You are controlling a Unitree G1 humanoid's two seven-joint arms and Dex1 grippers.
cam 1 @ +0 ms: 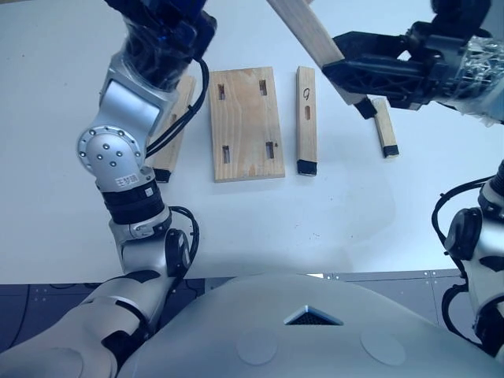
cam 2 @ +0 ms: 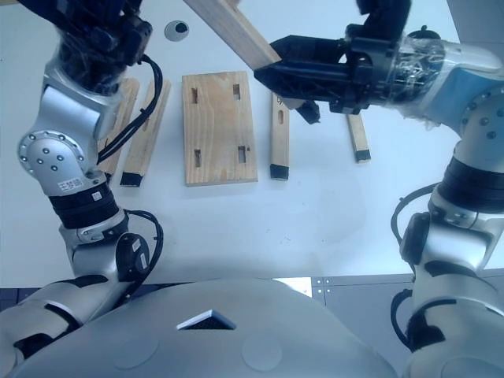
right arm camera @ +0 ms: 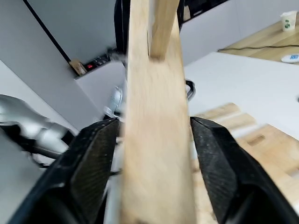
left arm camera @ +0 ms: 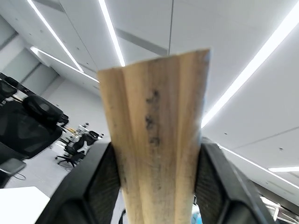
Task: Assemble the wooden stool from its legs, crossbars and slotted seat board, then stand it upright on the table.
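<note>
**Table** [cam 1: 315, 220]: white top; all loose parts lie flat on it.

**Seat board** [cam 1: 246, 122]: flat in the middle of the table, with four slots, two toward the far end and two toward the near end. It lies apart from every other part.

**Slotted leg** [cam 1: 305, 118]: flat just to the right of the seat board and parallel to it, not touching. It has one slot in its face and a dark cap on the near end.

**Short stick** [cam 1: 384, 132]: flat, farther right. The near end has a dark cap and the far end is hidden under the right arm.

**Left leg** [cam 2: 148, 138]: flat to the left of the seat board, with a dark near end, partly covered by the left arm. A second stick lies beside it on its outer side.

**Right gripper** [right arm camera: 154, 126]: raised over the slotted leg and the short stick, fingers pinching a long bar [cam 2: 236, 35]. The bar slants up and away to the left, clear of the table.

**Left gripper** [left arm camera: 156, 149]: held high above the left sticks, fingers pressed on both sides of a wooden piece [left arm camera: 154, 116], whose cut end points at the ceiling.

**Small round disc** [cam 2: 179, 30]: on the table beyond the seat board.
</note>
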